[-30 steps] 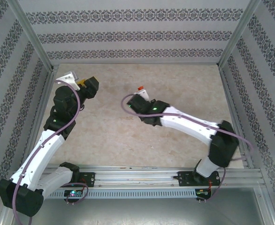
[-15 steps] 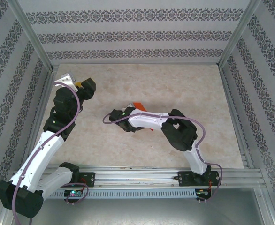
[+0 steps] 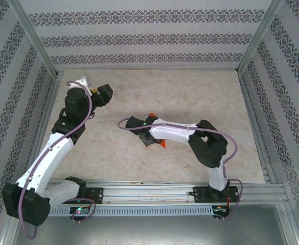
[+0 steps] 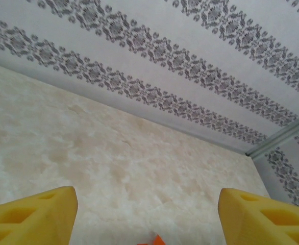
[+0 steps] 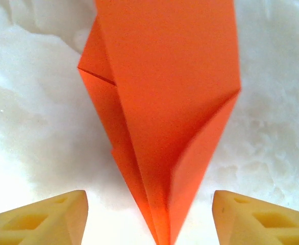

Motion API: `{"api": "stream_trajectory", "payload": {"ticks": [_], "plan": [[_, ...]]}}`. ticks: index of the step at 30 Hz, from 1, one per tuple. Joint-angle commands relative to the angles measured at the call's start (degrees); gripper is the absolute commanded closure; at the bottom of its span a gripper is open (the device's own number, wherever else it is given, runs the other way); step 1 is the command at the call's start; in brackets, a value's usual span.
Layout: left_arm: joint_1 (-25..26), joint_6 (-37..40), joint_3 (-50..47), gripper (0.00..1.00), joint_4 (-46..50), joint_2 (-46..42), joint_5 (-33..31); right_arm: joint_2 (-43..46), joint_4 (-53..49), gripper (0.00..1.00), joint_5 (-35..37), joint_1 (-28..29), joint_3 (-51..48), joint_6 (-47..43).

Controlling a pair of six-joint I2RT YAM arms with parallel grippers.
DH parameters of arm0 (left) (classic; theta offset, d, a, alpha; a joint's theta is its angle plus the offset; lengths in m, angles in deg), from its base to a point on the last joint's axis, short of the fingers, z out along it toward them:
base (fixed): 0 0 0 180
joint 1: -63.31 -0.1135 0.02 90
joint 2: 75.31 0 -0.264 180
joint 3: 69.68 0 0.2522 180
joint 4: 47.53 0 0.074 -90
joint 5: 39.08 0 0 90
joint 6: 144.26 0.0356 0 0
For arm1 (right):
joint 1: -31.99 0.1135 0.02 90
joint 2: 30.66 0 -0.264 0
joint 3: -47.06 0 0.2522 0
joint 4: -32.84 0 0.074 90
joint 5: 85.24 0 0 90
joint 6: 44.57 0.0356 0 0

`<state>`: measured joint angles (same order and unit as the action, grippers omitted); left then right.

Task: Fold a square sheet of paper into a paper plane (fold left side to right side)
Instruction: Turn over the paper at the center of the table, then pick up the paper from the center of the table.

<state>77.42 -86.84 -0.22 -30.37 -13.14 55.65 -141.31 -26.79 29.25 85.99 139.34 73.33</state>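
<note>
Right wrist view says the right gripper (image 5: 149,201) has just let go — jaws wide now, paper plane (image 5: 165,102) lying mid-tabletop (image 3: 200,92) between them — but folding doesn't look done yet, left gripper (image 4: 147,204) open and empty near the far-left corner.

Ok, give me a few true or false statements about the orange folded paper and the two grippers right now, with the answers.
1. The bright orange folded paper lies on the beige marbled table between the right gripper's yellow fingers. True.
2. The right gripper is clamped shut on the paper. False: its fingers stand apart, clear of the paper.
3. The left gripper holds a second sheet. False: it is open, with nothing between its fingers.
4. The paper narrows to a point toward the right wrist camera. True.
</note>
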Motion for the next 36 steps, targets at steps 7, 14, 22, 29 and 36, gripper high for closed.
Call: {"api": "stream_trajectory", "payload": {"ticks": [7,14,22,29,36], "plan": [[-1.0,-3.03,1.29,0.31,6.77,6.63,18.32,20.54,12.44,0.27,-6.95,-5.87,-15.62,3.13],[3.13,-10.82,-8.71,0.33,-0.31,10.18,25.89,33.35,22.37,0.22,-10.74,-12.51,-27.76,4.95],[12.35,-16.85,-11.76,0.34,-11.41,20.68,25.61,47.64,34.46,0.02,-16.72,-22.76,-43.06,8.59],[15.7,-19.58,-8.31,0.37,-17.73,31.5,24.46,55.73,43.78,0.02,-29.62,-34.78,-54.19,13.07],[15.9,-20.08,-5.07,0.38,-19.56,37.9,22.04,61.05,47.36,0.02,-37.94,-41.48,-60.54,14.84]]}}
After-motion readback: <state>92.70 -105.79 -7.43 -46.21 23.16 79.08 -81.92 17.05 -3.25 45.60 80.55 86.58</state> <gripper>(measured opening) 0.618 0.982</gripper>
